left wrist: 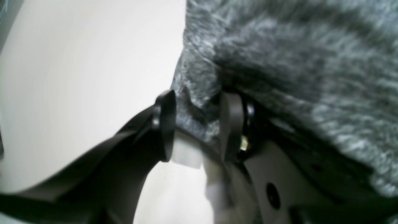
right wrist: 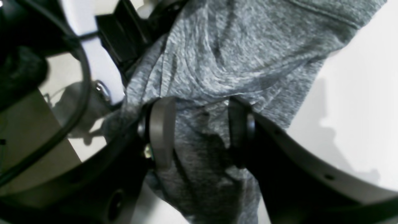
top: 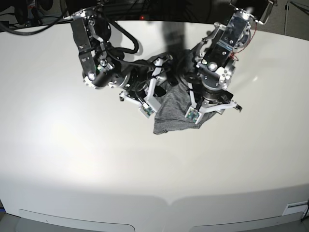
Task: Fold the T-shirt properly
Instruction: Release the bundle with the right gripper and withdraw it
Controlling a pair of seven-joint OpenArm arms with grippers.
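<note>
The heather-grey T-shirt (top: 173, 115) lies bunched at the middle of the white table (top: 145, 183), hanging between my two arms. In the left wrist view my left gripper (left wrist: 199, 124) has a fold of the shirt (left wrist: 295, 62) between its black fingers (left wrist: 164, 124). In the right wrist view my right gripper (right wrist: 199, 130) has shirt fabric (right wrist: 233, 46) bunched between its fingers (right wrist: 160, 130). In the base view the left gripper (top: 194, 105) is at the shirt's right side and the right gripper (top: 153, 93) at its left side. Most of the shirt is crumpled and hidden under the arms.
Black cables (top: 29, 21) run along the table's back left edge. The table's curved front edge (top: 169, 202) is nearest the camera. The two arms stand close together over the shirt.
</note>
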